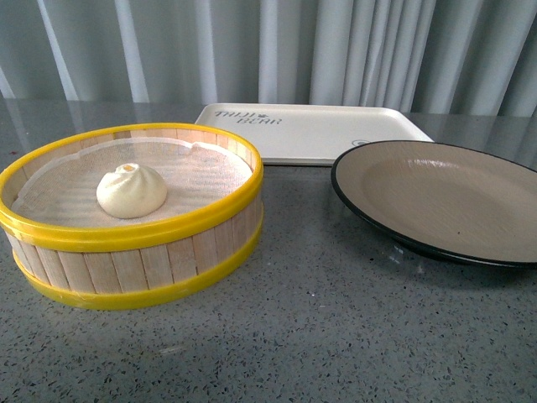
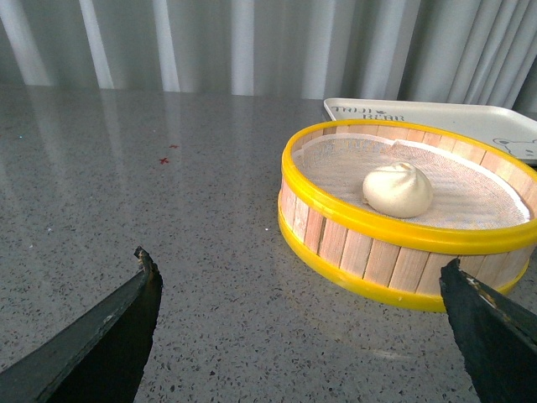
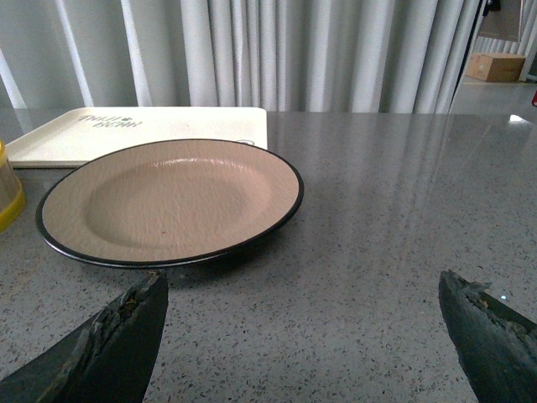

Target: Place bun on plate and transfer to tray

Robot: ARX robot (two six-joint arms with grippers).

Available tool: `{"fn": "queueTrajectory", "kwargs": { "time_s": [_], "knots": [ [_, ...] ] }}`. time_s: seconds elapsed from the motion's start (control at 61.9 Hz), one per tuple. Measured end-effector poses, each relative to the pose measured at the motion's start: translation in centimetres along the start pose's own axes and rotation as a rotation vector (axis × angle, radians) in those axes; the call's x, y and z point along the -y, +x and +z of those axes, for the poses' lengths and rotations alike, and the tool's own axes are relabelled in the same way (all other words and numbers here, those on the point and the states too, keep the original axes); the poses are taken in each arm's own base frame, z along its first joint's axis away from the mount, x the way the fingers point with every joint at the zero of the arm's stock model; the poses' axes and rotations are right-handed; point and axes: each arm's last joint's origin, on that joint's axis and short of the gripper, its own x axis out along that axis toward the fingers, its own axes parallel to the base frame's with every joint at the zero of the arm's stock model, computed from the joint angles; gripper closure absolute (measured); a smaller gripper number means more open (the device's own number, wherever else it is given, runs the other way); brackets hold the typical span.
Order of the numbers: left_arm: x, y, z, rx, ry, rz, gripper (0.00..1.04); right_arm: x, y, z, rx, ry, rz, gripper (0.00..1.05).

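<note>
From the front view, neither arm shows. The bun [image 1: 132, 191] sits inside the steamer basket [image 1: 134, 252], on its cloth liner and a little toward the basket's left side, pleats up. The plate [image 1: 436, 197] lies just right of the basket, not touching it and empty. The tray [image 1: 319, 134] lies behind the basket, toward the plate side.

In the left wrist view, your left gripper [image 2: 298, 264] is spread wide and holds nothing. It hangs short of the basket, so the bun lies ahead of it, past the basket's near rim and lower than the rim's top. The bun is round with no long axis to line up on, so I judge the approach matters more than the wrist angle — come over the rim, then down.

In the right wrist view, your right gripper [image 3: 302, 281] is also spread and empty, facing the plate, and only a yellow sliver of the basket shows. By that, the left arm looks nearer the bun.
</note>
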Motion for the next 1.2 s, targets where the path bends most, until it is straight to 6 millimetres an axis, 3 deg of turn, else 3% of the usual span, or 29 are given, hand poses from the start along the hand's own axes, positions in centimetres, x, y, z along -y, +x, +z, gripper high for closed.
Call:
{"fn": "queueTrajectory", "kwargs": {
  "time_s": [1.196],
  "knots": [
    [0.0, 0.0, 0.0, 0.0, 0.0, 0.0, 0.07, 0.0, 0.0, 0.0, 0.0, 0.0, 0.0, 0.09]
  ]
}}
